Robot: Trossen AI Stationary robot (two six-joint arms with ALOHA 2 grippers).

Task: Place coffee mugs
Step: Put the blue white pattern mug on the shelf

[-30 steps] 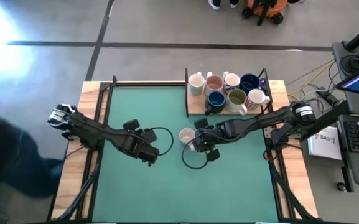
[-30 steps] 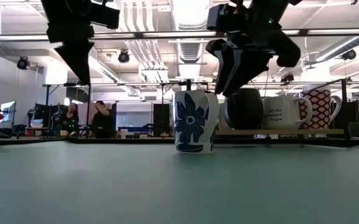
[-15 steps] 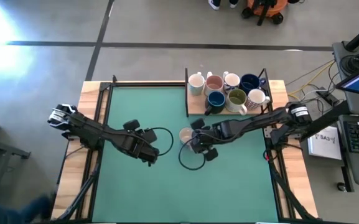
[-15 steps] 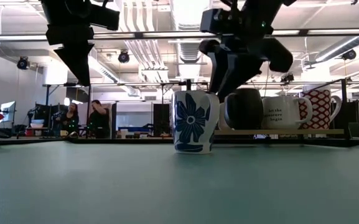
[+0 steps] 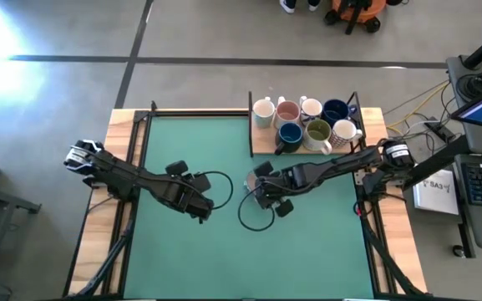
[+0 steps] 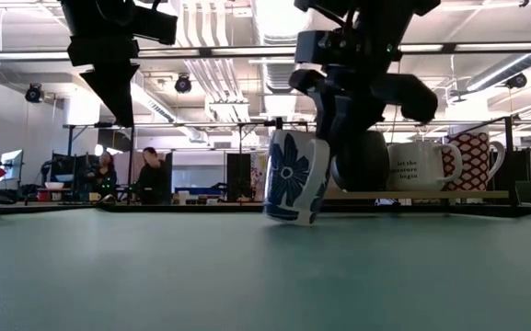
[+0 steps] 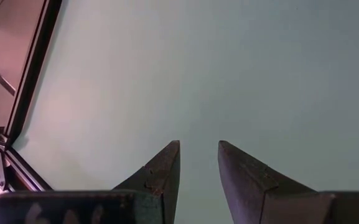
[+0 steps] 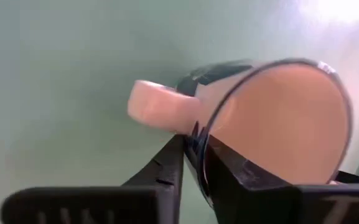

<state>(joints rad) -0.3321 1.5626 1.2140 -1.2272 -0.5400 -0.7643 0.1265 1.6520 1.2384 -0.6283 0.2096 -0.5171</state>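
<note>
A white mug with a blue flower stands tilted near the table's middle; in the high view only a cream part of the mug shows beside the right arm. My right gripper is over it, shut on its rim. The mug's cream handle sticks out beside the fingers. My left gripper hangs open over bare green mat, left of the mug. Several other mugs stand on a wooden tray at the far right. My right gripper pinches the flowered mug's rim right beside the handle, one finger inside the mug and one finger outside. It comes from above, slanting down. The mug hangs tilted; whether its base edge touches the mat, I cannot tell.
The wooden tray with a black frame fills the far right corner; a dark mug, a lettered white mug and a dotted mug show behind. A black cable loop lies near the right arm. Open mat lies on the near side.
My right gripper has moved toward the table's left and down onto the flowered mug and taken hold of its rim. The mug, upright on the mat before, now leans tipped in the hold.
</note>
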